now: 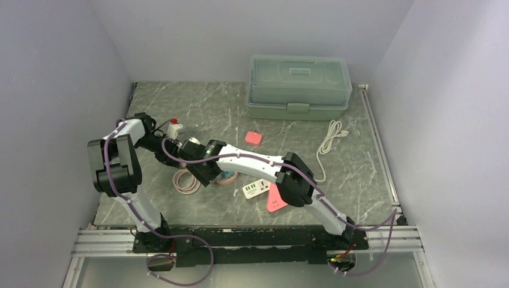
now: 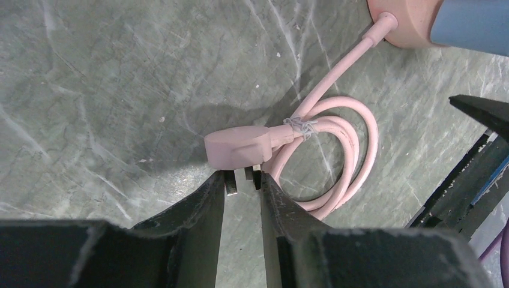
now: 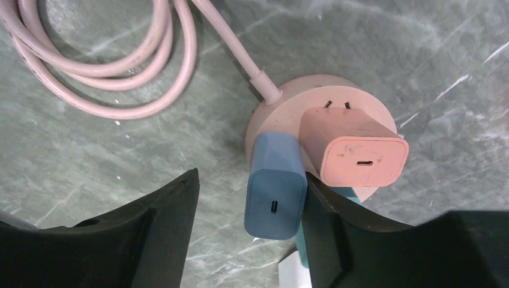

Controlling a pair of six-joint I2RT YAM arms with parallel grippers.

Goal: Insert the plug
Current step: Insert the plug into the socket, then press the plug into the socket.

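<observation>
Far left: the left arm reaches in over the left-centre of the grey marbled tabletop (image 1: 210, 105). The left end effector (image 2: 242, 180) is pressed nearly together, pinching the metal pins (image 2: 231, 185) of the pink plug (image 2: 237, 147). The plug body lies sideways just past the fingertips and throws a shadow on the stone beneath. We cannot tell whether it is clear of the surface.

Just behind the left wrist stands a small white and red item (image 1: 175, 128).

From the plug runs the pink cable (image 2: 354, 156), looped in a flat coil and bound by a wire tie (image 2: 300, 125). It leads on to the round pink hub (image 3: 288, 111), which sits near the coil.

Centre: the hub carries a blue charger (image 3: 276, 201) and a pink charger (image 3: 360, 153) side by side, both seated. The right end effector (image 3: 251, 180) hangs over the hub, spread wide and holding nothing. Its right finger (image 3: 336, 240) is against the blue charger's side.

Right of the hub, a white power strip (image 1: 255, 189) lies on the tabletop, and a flat pink item (image 1: 275, 201) is partly under the right arm. Further back lies a small pink square (image 1: 254, 137).

Far right and back: a green lidded box (image 1: 298, 87), closed, with a white cord (image 1: 330, 141) in front of it.
</observation>
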